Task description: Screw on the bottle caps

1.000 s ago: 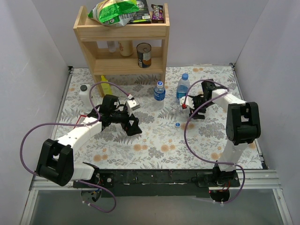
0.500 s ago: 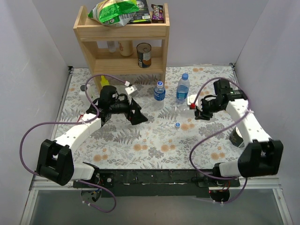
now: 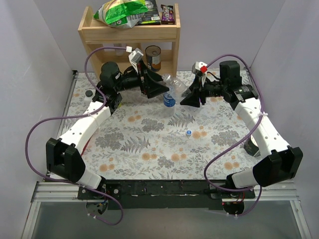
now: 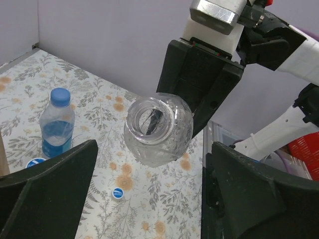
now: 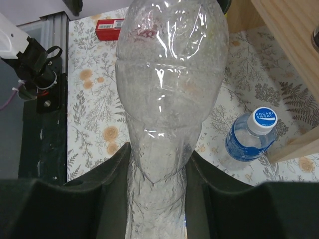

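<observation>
Bottle (image 4: 158, 130) is clamped level in right gripper (image 5: 157, 169), mouth offered for left gripper to take; left gripper (image 4: 153, 149) is held spread, empty.

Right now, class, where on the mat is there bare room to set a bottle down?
Bare: the near mat, between the loose cap and the arm bases. Crowded: before the shelf, where the left gripper, right gripper, clear bottle and labelled bottle cluster.

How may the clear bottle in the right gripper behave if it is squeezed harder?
The bottle looks empty and thin-walled, with crinkled glints, so it is probably light and may dent. The right gripper holds it in the air, far from its open mouth, so a push there could tilt it.
</observation>
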### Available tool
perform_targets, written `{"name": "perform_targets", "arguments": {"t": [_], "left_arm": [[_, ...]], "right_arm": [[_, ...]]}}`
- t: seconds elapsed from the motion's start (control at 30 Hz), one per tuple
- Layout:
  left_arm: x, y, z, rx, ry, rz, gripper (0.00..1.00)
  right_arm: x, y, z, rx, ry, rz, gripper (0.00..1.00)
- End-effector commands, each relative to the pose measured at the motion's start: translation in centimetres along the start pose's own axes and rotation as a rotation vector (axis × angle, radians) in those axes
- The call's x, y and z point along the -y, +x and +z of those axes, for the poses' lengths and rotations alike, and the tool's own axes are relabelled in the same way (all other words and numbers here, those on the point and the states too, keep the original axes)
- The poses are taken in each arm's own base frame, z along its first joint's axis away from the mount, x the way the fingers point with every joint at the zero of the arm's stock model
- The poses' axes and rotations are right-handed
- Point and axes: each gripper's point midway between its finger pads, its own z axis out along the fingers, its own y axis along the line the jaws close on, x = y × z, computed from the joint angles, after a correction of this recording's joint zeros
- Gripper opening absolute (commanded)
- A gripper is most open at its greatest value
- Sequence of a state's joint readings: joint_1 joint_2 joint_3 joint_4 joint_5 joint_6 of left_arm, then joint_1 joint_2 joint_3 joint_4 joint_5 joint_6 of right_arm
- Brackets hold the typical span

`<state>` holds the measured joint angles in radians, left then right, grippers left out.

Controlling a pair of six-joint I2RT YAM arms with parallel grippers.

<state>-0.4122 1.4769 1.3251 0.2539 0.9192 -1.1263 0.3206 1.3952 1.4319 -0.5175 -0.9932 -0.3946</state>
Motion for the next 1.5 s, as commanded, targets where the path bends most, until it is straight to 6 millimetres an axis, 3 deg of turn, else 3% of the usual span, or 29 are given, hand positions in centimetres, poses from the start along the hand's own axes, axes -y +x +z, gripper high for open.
{"name": "perform_targets", "arguments": {"t": [0.0,0.2,0.4,0.5,0.53,0.6,0.67,0.73,0.8,0.83,0.87,1.0,1.07,1.17,1.27,1.47], "left_arm": [[2.0,-1.1,0.9,0.012,0.075,-0.053,0.97],[2.6,-0.2,1.9,-0.004,0.129,-0.07,0.81],[3.1,-1.8,2.6,0.026,0.157,-0.05,0.66],[4.1,-1.3,2.9,0.004,0.206,0.006,0.49],[4.3,-0.9,3.0,-0.002,0.22,0.031,0.36],[5.1,0.3,3.1,-0.032,0.253,0.037,0.23],[5.4,1.5,3.1,-0.059,0.264,0.043,0.23],[5.7,2.1,2.8,-0.076,0.27,0.065,0.22],[5.4,3.3,2.3,-0.121,0.268,0.124,0.23],[5.4,3.6,2.0,-0.14,0.261,0.165,0.23],[4.1,5.8,1.3,-0.217,0.233,0.229,0.23],[2.1,9.2,-1.1,-0.343,0.152,0.404,0.24],[2.2,10.2,-2.1,-0.387,0.14,0.421,0.24],[2.3,10.2,-2.4,-0.404,0.144,0.443,0.24],[2.6,10.0,-2.4,-0.402,0.151,0.435,0.25],[2.8,9.5,-2.2,-0.393,0.159,0.427,0.26]], "right_arm": [[-0.9,-4.6,0.1,0.1,-0.036,-0.017,0.41],[-1.8,-4.6,1.3,0.095,-0.065,-0.031,0.42],[-2.4,-3.3,2.1,0.064,-0.072,-0.014,0.42],[-2.6,-2.8,2.6,0.055,-0.08,-0.011,0.43],[-2.7,-2.7,2.8,0.053,-0.083,-0.012,0.43],[-2.8,-2.2,3.4,0.041,-0.091,-0.01,0.5],[-2.9,-1.9,3.8,0.028,-0.103,-0.017,0.59],[-3.2,-1.6,3.7,0.008,-0.106,-0.004,0.79],[-3.1,-2.8,2.8,0.0,-0.074,-0.075,0.91],[-3.5,-2.7,2.3,-0.022,-0.073,-0.075,0.91],[-3.5,-4.1,1.7,-0.007,-0.059,-0.142,0.93],[-4.3,-6.9,0.4,0.064,-0.042,-0.197,0.98],[-4.8,-7.9,0.7,0.103,-0.085,-0.206,0.98],[-4.5,-7.8,1.7,0.107,-0.116,-0.155,0.81],[-4.0,-7.3,2.8,0.091,-0.123,-0.138,0.72],[-4.7,-6.7,4.4,0.087,-0.157,-0.114,0.68]]}}
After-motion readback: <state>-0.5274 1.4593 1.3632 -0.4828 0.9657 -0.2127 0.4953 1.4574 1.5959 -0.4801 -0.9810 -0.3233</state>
